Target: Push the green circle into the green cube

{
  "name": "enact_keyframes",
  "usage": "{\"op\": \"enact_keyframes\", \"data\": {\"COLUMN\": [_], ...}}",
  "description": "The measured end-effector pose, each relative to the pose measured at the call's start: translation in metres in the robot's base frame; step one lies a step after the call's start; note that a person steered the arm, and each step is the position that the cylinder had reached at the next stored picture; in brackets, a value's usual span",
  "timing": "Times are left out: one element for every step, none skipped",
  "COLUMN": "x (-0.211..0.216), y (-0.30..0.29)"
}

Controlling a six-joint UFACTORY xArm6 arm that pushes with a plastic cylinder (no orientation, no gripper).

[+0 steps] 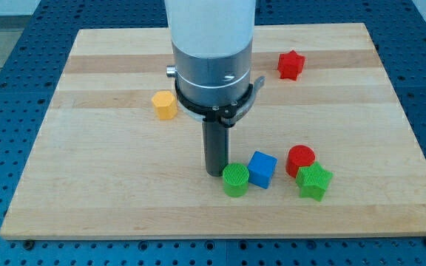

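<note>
Camera view, my tip (214, 173) touching green circle (235, 179), beside blue cube (262, 169)

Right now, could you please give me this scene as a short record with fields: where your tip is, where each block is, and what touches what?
surface: wooden board
my tip: at the green circle's upper-left edge, touching or nearly touching
green circle: lower centre, beside the blue cube
blue cube: right of the green circle, touching or almost
red cylinder: right of the blue cube
green star-shaped block: just below the red cylinder, against it
red star: the view's top right, alone
orange block: left of the arm, alone
</note>
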State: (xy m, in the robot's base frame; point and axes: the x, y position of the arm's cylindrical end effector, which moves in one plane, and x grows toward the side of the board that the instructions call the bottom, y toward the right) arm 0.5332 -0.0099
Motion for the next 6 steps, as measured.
{"op": "enact_keyframes", "data": {"x": [0.002, 0.015, 0.027, 0.027, 0.027, 0.027], "y": [-0.021, -0.016, -0.01, 0.035, 0.081, 0.098]}}
